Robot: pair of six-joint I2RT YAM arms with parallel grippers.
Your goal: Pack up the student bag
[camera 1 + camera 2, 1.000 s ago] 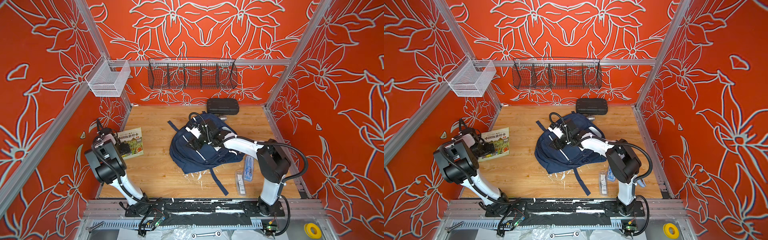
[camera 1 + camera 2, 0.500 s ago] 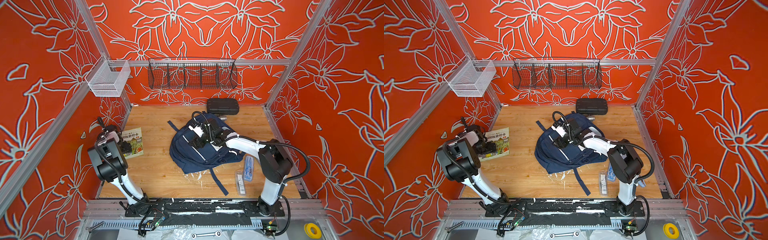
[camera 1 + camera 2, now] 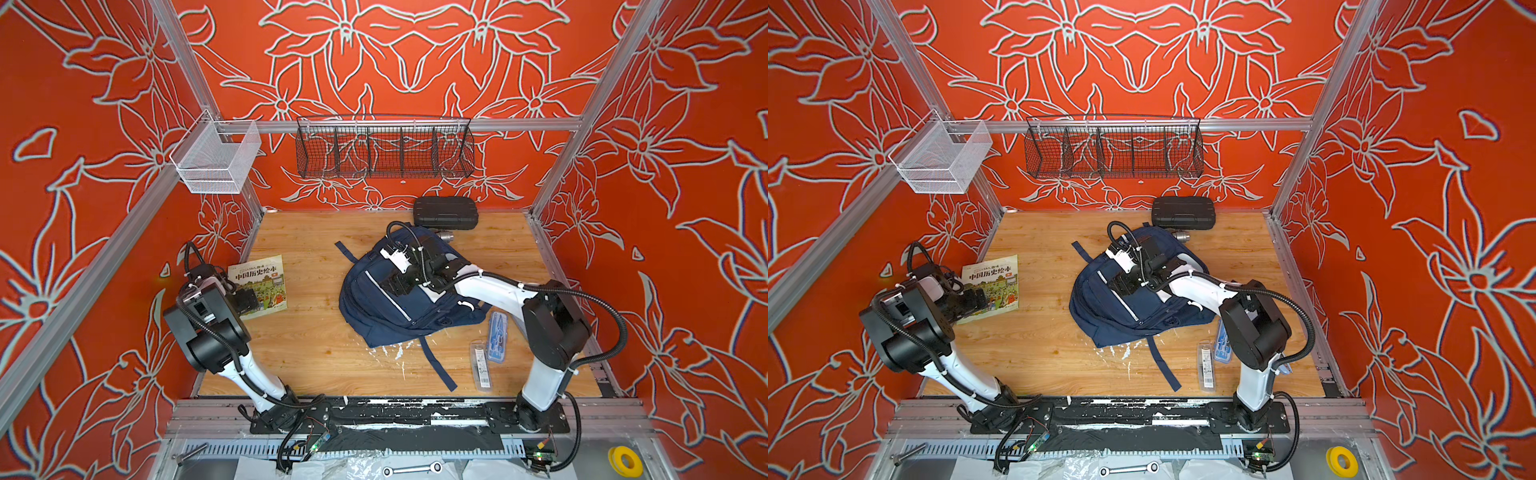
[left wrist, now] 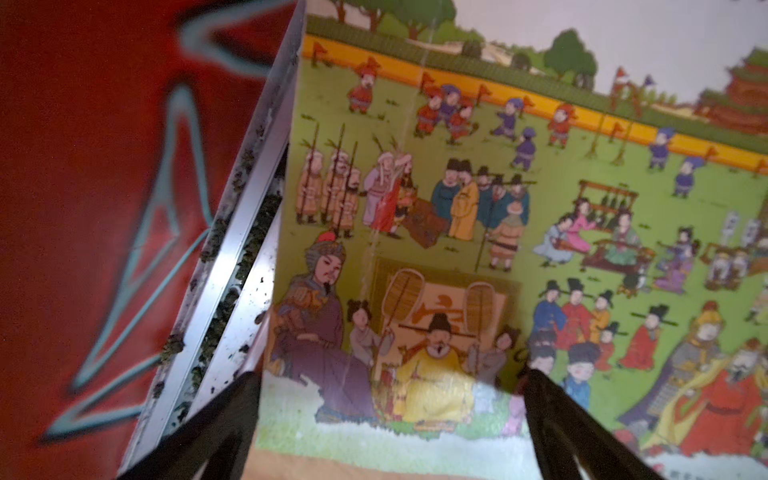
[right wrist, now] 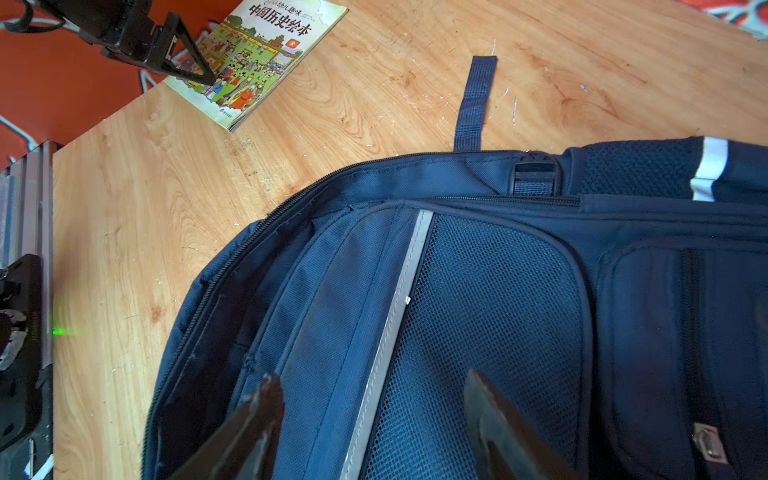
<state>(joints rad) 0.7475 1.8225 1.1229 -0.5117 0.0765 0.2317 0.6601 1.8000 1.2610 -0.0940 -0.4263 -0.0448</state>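
Scratched wooden tabletop [image 3: 311, 345] bears a lumpy, mesh-panelled navy fabric student bag [image 3: 386, 307].

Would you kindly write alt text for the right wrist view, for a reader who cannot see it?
The open right gripper is poised over the navy student bag, a reflective stripe between its fingers. Beyond, on the wooden table, the left gripper reaches a picture book.

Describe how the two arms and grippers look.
Left arm and right arm: white tubular links, bulky black joint housings, black corrugated cables fastened by white ties. Left gripper and right gripper: black, tapered triangular fingers.
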